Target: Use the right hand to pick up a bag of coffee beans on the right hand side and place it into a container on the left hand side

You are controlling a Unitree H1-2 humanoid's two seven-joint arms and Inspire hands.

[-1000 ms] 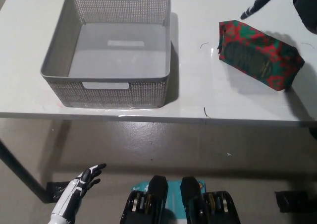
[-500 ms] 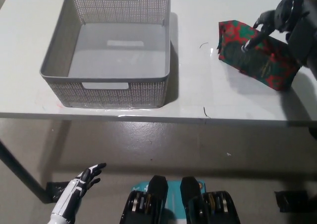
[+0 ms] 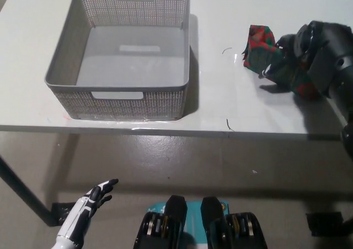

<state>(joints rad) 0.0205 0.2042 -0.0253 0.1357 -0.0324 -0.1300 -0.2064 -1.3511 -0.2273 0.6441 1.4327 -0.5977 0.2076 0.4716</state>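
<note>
I count one desk [image 3: 220, 108], white, carrying everything here. On it I see one grey perforated container [image 3: 71, 53], and one bag of coffee beans [image 3: 260, 46] in a red and green print. Two robot hands are in my view: one black right hand [image 3: 300, 53] and one white left hand [image 3: 88, 205].

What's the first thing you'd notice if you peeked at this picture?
Probably the bright red and green coffee bag on the right side of the white table, with the black right hand draped over it, fingers curling round its front. Next is the big grey basket on the left, empty inside. The white left hand rests low, below the table edge.
</note>
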